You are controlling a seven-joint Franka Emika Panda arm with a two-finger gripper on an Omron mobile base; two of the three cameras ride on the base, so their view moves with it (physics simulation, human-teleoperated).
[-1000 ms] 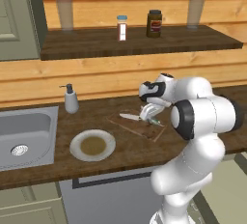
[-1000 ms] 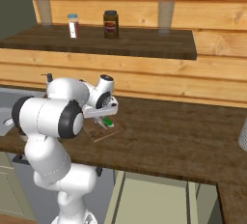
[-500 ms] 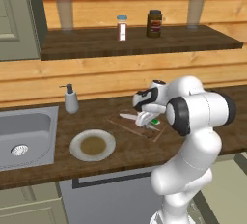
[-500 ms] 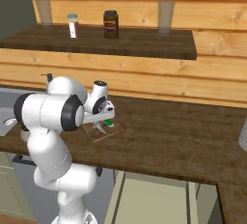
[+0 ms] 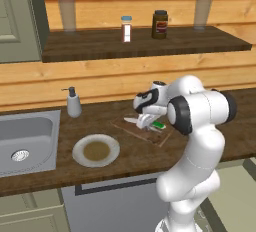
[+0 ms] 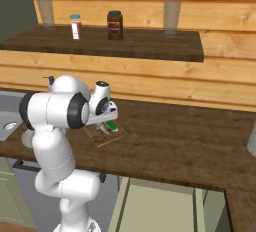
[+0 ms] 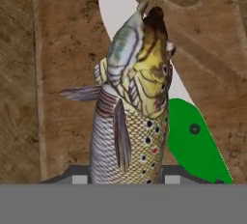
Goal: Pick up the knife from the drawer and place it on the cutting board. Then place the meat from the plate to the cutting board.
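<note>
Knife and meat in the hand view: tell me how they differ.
The knife has a plain bright green handle and pale blade; the meat is a scaly, spotted grey-and-yellow fish. The knife lies flat on the cutting board; the meat is held in the claw above it. Both are over the board.

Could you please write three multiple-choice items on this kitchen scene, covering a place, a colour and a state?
1. Where does the knife lie?
A on the cutting board
B in the sink
C on the shelf

2. What colour is the knife's handle?
A red
B green
C black

3. What state is the plate in?
A stacked with cups
B broken
C bare of meat

Answers: 1 A, the knife rests on the wooden board; 2 B, bright green in the hand view; 3 C, the tool grips the meat over the board.
</note>
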